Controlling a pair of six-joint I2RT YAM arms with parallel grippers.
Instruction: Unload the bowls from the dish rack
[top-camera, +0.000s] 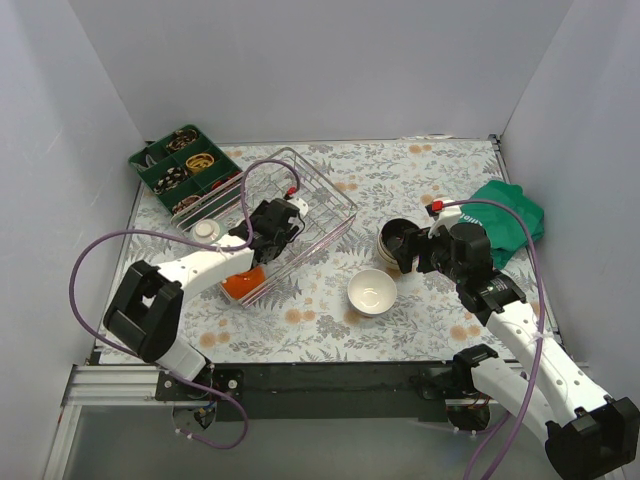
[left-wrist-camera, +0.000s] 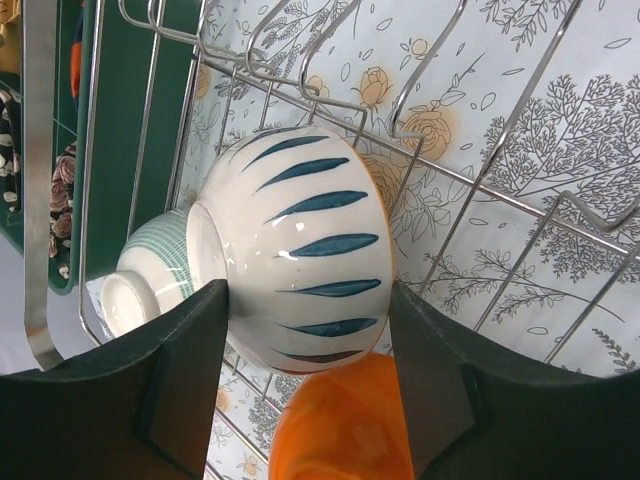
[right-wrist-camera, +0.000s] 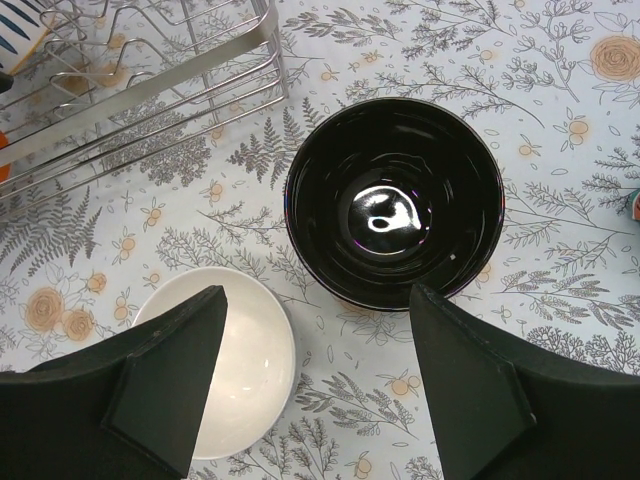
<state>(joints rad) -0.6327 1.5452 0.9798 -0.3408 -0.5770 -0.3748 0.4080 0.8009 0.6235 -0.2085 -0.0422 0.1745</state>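
Note:
The silver wire dish rack (top-camera: 322, 200) stands left of centre. My left gripper (top-camera: 272, 232) reaches into it. In the left wrist view the gripper (left-wrist-camera: 310, 290) is shut on a white bowl with blue stripes (left-wrist-camera: 300, 240), one finger on each side. An orange bowl (left-wrist-camera: 340, 420) lies just below it and a green-patterned bowl (left-wrist-camera: 150, 275) behind it, inside the rack (left-wrist-camera: 38, 180). My right gripper (top-camera: 415, 250) is open and empty, above the table between a white bowl (right-wrist-camera: 250, 360) and a black bowl (right-wrist-camera: 395, 200).
A green compartment tray (top-camera: 185, 168) of small items sits at the back left, touching the rack. A green cloth (top-camera: 510, 215) lies at the right. The white bowl (top-camera: 372, 292) and the black bowl (top-camera: 397, 238) stand on the floral table right of the rack (right-wrist-camera: 150, 88).

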